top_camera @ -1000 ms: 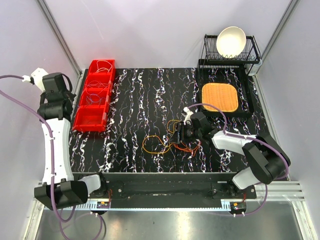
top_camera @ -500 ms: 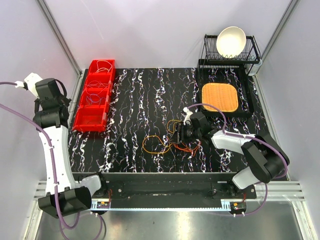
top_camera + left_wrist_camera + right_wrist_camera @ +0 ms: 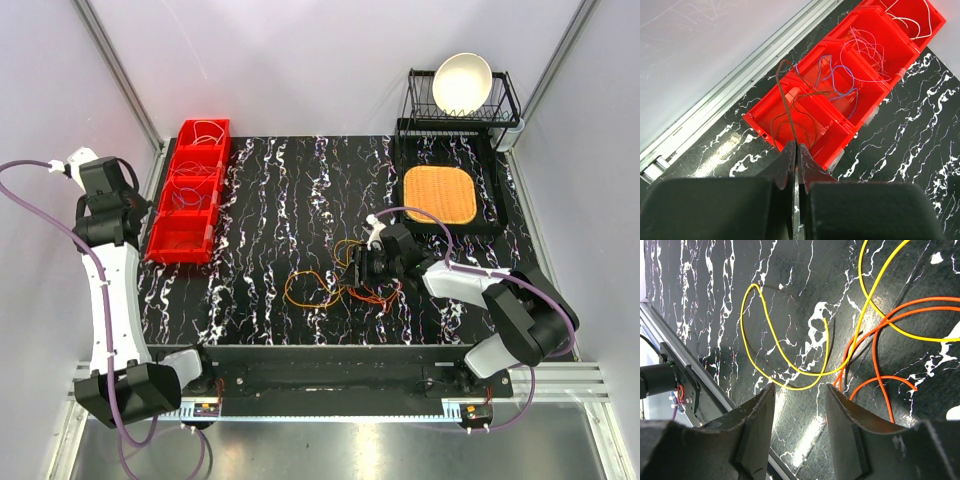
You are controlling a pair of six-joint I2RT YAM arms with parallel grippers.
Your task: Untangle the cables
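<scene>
The cables [image 3: 335, 280] lie in a loose orange and yellow tangle on the black marbled table, near its front middle. My right gripper [image 3: 362, 268] is open and low over the tangle's right side. In the right wrist view its fingers [image 3: 799, 390] stand apart above a yellow loop [image 3: 790, 365], with orange wires [image 3: 880, 340] to the right and nothing between them. My left gripper [image 3: 125, 215] is raised beside the red bins. In the left wrist view it [image 3: 795, 147] is shut on a thin dark wire [image 3: 784, 95] that loops over the nearest compartment.
The red bin row [image 3: 190, 190] stands at the back left; its compartments [image 3: 860, 65] hold blue, purple and white wires. A dish rack with a white bowl [image 3: 462, 82] and an orange mat [image 3: 439, 194] stand at the back right. A metal rail [image 3: 740, 85] runs along the left side of the bins.
My left arm swung out to the left, then came back a little toward the red bins. My right arm and the tangle have not moved.
</scene>
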